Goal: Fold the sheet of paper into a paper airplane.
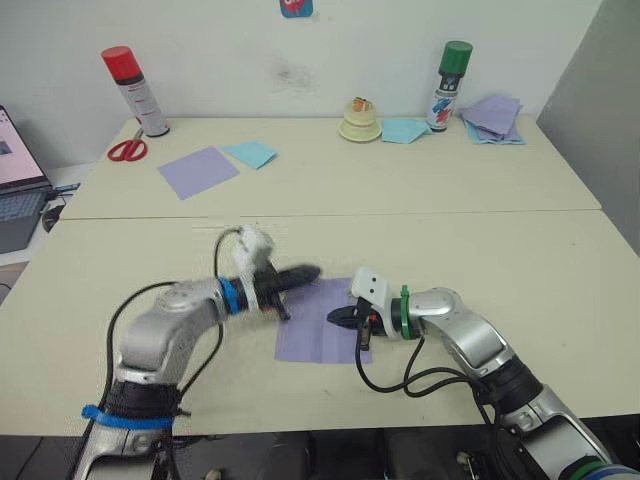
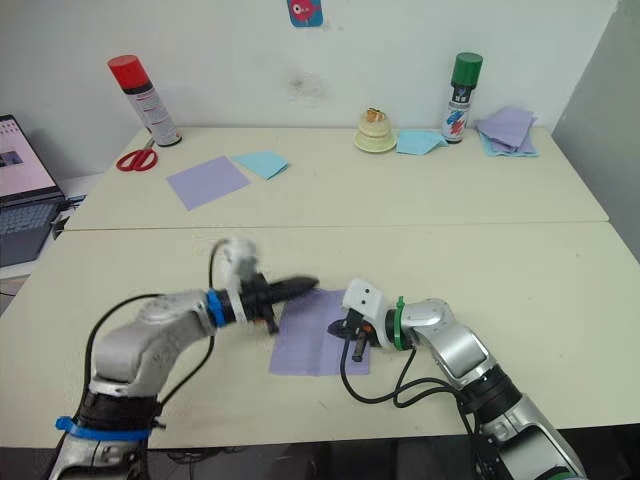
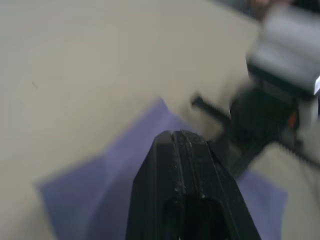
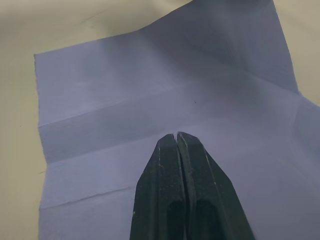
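The sheet of paper (image 1: 315, 338) lies flat and creased on the near table half, lavender, roughly square. My left gripper (image 1: 312, 271) is shut and empty, pointing right, its tip just above the sheet's far left corner. The left wrist view has these shut fingers (image 3: 179, 150) over the sheet (image 3: 95, 190), with the right gripper beyond them. My right gripper (image 1: 334, 318) is shut, pointing left, its tip on or just over the sheet's right part. In the right wrist view its tip (image 4: 177, 136) sits over crossing crease lines on the sheet (image 4: 150, 75). The paper airplane is out of view.
On the far table half lie a smooth lavender sheet (image 1: 198, 171), a light blue sheet (image 1: 249, 153), red scissors (image 1: 126, 150), a red-capped can (image 1: 134, 91), a cream cake-like ornament (image 1: 360, 121), a green-capped can (image 1: 447, 86) and stacked purple sheets (image 1: 493, 116). A laptop (image 1: 18, 190) stands left.
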